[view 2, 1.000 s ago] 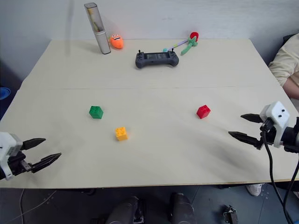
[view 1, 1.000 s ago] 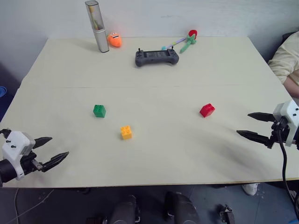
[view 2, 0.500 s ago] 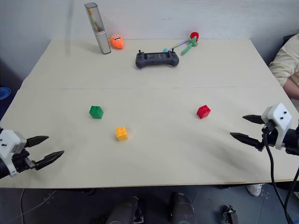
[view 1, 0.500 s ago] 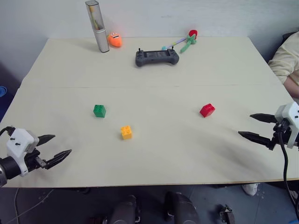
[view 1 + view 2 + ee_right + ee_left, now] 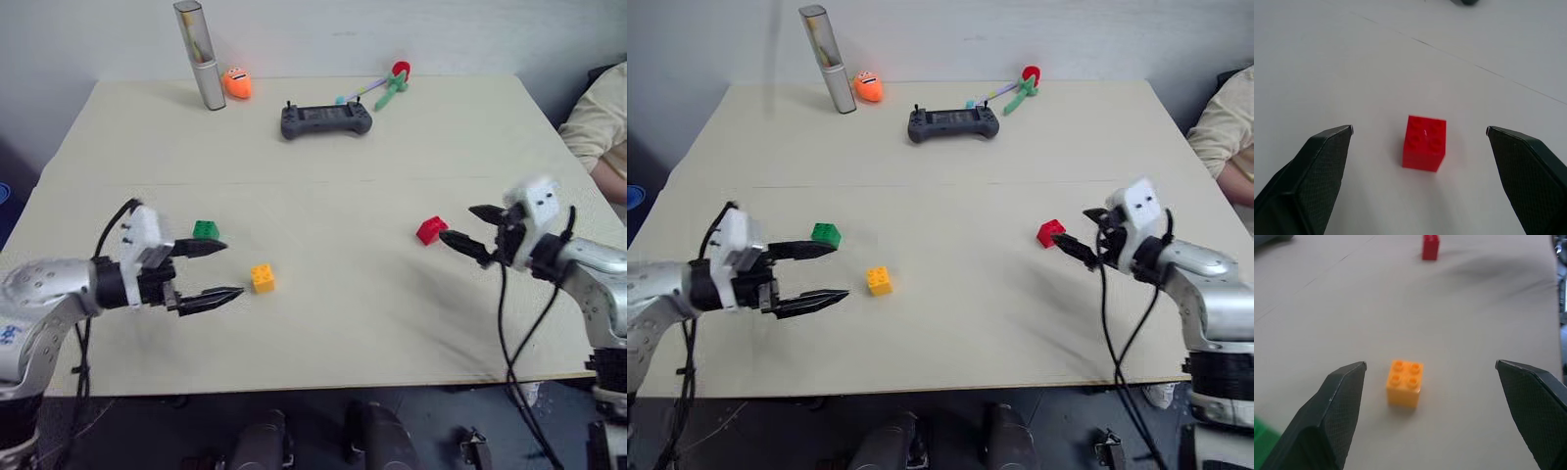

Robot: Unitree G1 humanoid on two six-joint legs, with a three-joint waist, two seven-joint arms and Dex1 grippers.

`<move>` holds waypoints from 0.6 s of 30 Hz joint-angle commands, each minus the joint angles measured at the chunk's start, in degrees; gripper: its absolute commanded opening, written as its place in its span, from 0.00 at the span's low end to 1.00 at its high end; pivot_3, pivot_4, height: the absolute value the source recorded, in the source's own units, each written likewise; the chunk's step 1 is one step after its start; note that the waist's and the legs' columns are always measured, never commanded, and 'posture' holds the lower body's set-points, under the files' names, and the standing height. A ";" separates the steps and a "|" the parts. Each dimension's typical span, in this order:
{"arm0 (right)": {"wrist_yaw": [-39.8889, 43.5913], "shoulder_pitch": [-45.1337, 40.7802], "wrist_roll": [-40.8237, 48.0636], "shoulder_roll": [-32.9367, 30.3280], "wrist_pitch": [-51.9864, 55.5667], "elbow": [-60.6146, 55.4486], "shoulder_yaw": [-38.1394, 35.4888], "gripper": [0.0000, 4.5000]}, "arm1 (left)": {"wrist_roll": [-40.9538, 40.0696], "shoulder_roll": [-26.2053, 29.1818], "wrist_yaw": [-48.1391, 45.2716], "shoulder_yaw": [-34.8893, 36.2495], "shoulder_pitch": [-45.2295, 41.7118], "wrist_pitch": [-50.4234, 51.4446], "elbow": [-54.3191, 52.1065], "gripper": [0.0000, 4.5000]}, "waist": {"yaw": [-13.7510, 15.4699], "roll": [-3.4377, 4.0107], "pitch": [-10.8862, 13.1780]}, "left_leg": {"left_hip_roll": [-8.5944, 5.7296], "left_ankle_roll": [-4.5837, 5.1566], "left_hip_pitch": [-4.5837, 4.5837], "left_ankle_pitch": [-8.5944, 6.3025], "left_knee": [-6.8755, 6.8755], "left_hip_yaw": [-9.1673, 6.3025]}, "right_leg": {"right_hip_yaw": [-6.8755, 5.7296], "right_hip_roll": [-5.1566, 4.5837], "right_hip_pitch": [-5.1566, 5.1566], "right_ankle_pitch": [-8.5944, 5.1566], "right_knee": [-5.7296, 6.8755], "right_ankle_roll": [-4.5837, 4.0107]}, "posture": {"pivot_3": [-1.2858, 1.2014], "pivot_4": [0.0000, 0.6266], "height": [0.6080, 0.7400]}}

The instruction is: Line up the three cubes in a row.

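Three cubes lie apart on the pale table: the green cube at left, the yellow-orange cube a little nearer and to its right, the red cube at right. My left gripper is open just left of the yellow-orange cube, which lies ahead between its fingers without touching them. The green cube sits just behind its far finger. Close to the right of the red cube, my right gripper is open and pointing at it, with nothing held.
At the table's back stand a grey game controller, a tall silver cylinder, an orange round toy and a green-and-red toy. A person's sleeve shows at the right edge.
Both arms swung inward from the table's sides. The left gripper came up beside the yellow-orange cube, the right one up to the red cube. Both stayed open; the cubes have not moved.
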 commanded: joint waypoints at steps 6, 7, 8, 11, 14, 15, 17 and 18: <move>-8.78 -5.73 -4.38 6.65 0.83 6.52 3.31 1.00 | -2.39 -2.19 -1.63 -6.81 -10.88 1.54 -1.07 0.99 | 0.05 0.00 0.00 | -0.04 0.06 -0.09 0.08 0.01 0.00 | -0.03 0.10 -0.04 0.00 -0.01 0.01 | 0.52 0.24 1.00; -9.25 -6.04 -4.86 7.12 0.56 7.54 3.61 1.00 | -2.20 -2.32 -1.83 -7.24 -11.30 1.36 -0.98 0.99 | 0.04 -0.01 0.00 | -0.05 0.08 -0.09 0.09 0.02 0.00 | -0.03 0.14 -0.04 0.00 -0.01 0.02 | 0.52 0.24 1.00; -9.78 -6.31 -5.59 7.61 -0.38 8.89 3.82 1.00 | -2.03 -2.42 -1.97 -7.52 -11.66 1.16 -0.81 0.99 | 0.03 0.00 0.00 | -0.06 0.09 -0.09 0.11 0.02 0.00 | -0.03 0.15 -0.03 0.01 0.00 0.03 | 0.52 0.24 1.00; -9.91 -7.22 -6.40 8.70 -1.99 12.35 4.13 1.00 | -1.67 -2.76 -2.00 -7.96 -12.77 0.67 -0.14 0.99 | -0.01 0.00 0.00 | -0.07 0.08 -0.09 0.13 0.02 0.00 | -0.02 0.16 -0.04 0.01 0.02 0.03 | 0.52 0.24 1.00; -9.36 -7.78 -7.37 9.20 -3.27 14.63 4.62 0.96 | -1.46 -3.10 -1.82 -8.21 -13.34 0.53 0.06 1.00 | -0.04 0.00 0.00 | -0.07 0.09 -0.09 0.15 0.02 0.00 | -0.02 0.21 -0.04 0.01 0.03 0.03 | 0.52 0.24 1.00; -9.13 -7.85 -7.66 9.25 -3.60 15.22 4.88 0.91 | -1.42 -3.17 -1.80 -8.26 -13.42 0.53 0.04 1.00 | -0.05 0.00 0.00 | -0.07 0.09 -0.08 0.15 0.02 0.00 | -0.02 0.20 -0.04 0.01 0.03 0.03 | 0.52 0.24 1.00; -8.17 -7.74 -8.02 9.38 -4.86 16.12 5.36 0.81 | -1.16 -3.28 -1.89 -8.42 -13.49 0.26 0.14 1.00 | -0.05 -0.01 0.00 | -0.07 0.08 -0.08 0.15 0.02 -0.01 | -0.02 0.20 -0.04 0.01 0.02 0.03 | 0.52 0.24 1.00; -7.55 -7.66 -8.02 9.46 -5.49 16.31 5.50 0.73 | -1.03 -3.28 -2.01 -8.47 -13.48 0.14 0.26 1.00 | -0.05 0.00 0.00 | -0.07 0.08 -0.08 0.15 0.02 -0.01 | -0.02 0.20 -0.04 0.01 0.03 0.03 | 0.52 0.24 1.00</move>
